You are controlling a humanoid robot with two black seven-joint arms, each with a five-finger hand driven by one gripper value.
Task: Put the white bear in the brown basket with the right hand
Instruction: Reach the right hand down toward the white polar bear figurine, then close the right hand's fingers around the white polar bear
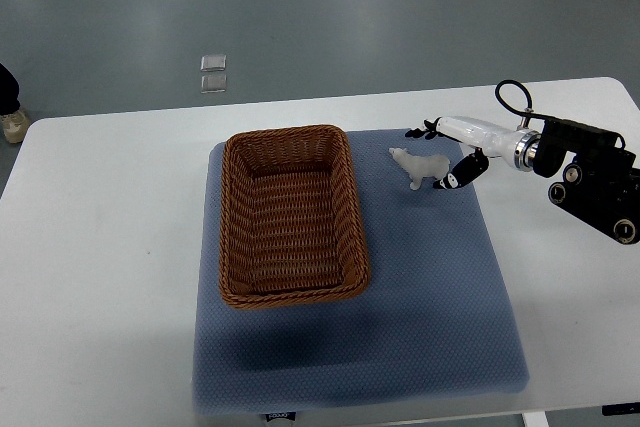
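A small white bear stands on the blue mat, just right of the brown wicker basket, which is empty. My right hand reaches in from the right edge, its fingers spread to either side of the bear's rear. The upper fingertips are above and apart from the bear. The thumb tip is close against its hind end. The hand holds nothing. The left arm is out of view.
The mat lies on a white table. The right forearm with a black cable loop hangs over the table's right side. A person's shoe shows at the left edge, on the floor.
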